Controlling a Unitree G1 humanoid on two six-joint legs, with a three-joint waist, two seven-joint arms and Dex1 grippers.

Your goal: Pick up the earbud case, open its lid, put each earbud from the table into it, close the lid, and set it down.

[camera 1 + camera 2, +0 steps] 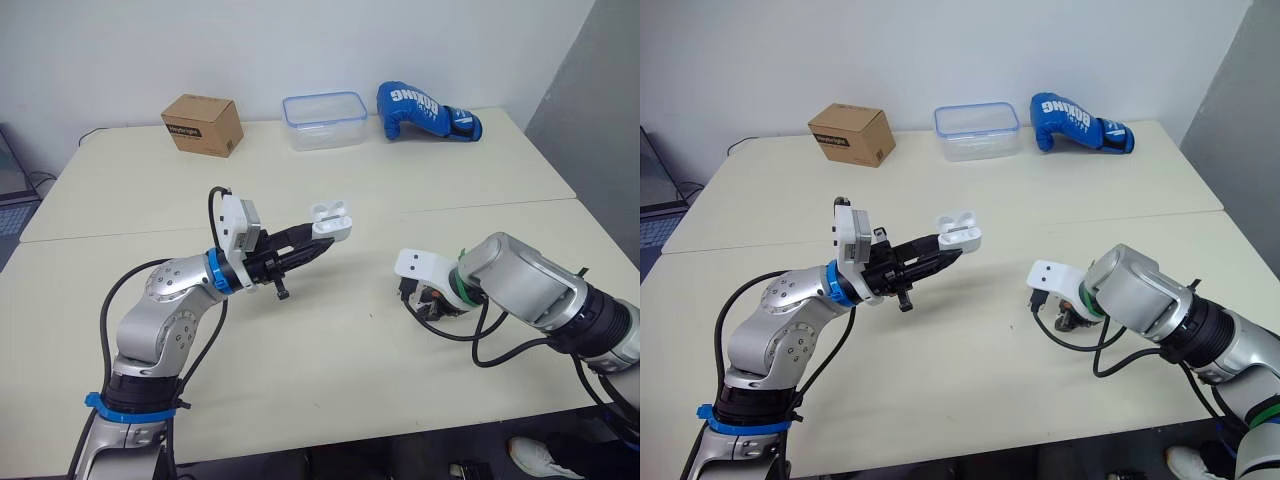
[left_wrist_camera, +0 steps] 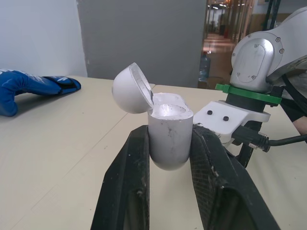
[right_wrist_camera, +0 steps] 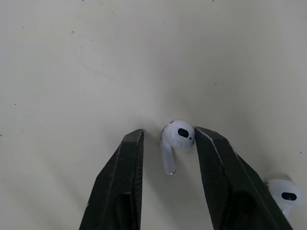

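My left gripper (image 1: 322, 243) is raised above the table's middle and is shut on the white earbud case (image 1: 333, 219). The case stands upright between the fingers (image 2: 139, 163), and its lid is hinged open. My right gripper (image 3: 168, 135) points down at the table (image 1: 330, 350) on the right, open, its fingers on either side of a white earbud (image 3: 176, 139). One finger (image 3: 216, 158) touches the earbud's head and the other stands a little apart. A second earbud (image 3: 283, 194) lies just outside that touching finger.
Along the far edge of the table are a brown cardboard box (image 1: 203, 124), a clear plastic container (image 1: 324, 120) and a blue boxing glove (image 1: 428, 110). A seam crosses the table behind the grippers.
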